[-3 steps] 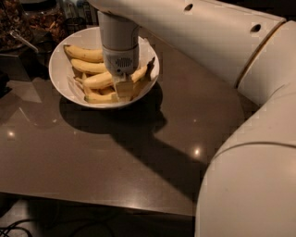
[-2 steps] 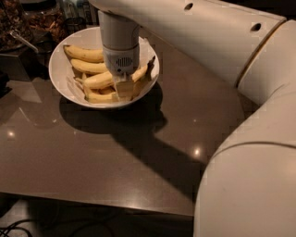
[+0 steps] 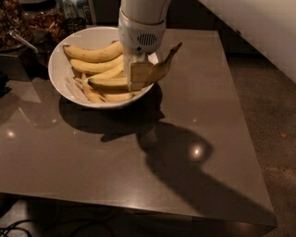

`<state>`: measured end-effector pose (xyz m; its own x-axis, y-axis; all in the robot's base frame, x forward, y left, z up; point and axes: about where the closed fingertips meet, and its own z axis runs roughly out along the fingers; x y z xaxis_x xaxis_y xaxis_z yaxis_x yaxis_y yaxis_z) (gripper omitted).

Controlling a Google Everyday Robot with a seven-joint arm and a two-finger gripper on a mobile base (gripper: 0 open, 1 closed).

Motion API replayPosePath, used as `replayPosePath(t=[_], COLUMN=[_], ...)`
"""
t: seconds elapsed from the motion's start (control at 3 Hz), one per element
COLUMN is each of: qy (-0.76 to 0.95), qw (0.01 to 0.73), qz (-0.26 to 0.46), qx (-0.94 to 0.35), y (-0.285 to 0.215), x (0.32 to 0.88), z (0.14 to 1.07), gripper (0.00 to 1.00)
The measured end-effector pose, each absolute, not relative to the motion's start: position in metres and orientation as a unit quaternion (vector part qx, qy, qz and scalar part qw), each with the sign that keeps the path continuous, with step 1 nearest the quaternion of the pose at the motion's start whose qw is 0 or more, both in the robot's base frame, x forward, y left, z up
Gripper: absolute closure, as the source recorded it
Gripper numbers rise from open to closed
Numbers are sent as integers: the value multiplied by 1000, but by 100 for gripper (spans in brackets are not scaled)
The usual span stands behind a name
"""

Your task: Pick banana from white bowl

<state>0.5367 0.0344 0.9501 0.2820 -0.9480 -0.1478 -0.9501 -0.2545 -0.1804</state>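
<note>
Arm (image 3: 143, 11) enters from top edge, last link white, vertical, pointing straight down. Wrist housing (image 3: 138, 32) rounded, vent grille (image 3: 147, 39) on front face. Gripper (image 3: 133, 83) hangs below it, over right half of white bowl (image 3: 58, 69), fingers pointing down. Near finger pad (image 3: 141, 76) tan, flat, facing camera; other finger pale, just left of it (only narrow strip showing). Jaws closed on banana (image 3: 161, 69) near mid-length, stem end raised up and right.
</note>
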Motion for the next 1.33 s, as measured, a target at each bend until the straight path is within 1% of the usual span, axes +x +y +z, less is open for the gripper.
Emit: replayPosePath(t=[0.33, 0.67, 1.0, 1.33], qy=[601, 615, 639, 638], qw=[112, 100, 112, 121], qz=[2, 8, 32, 31], qx=[-792, -782, -760, -760], y=[38, 39, 43, 46], x=[536, 511, 461, 464], z=[950, 958, 975, 976], gripper=[100, 100, 100, 100])
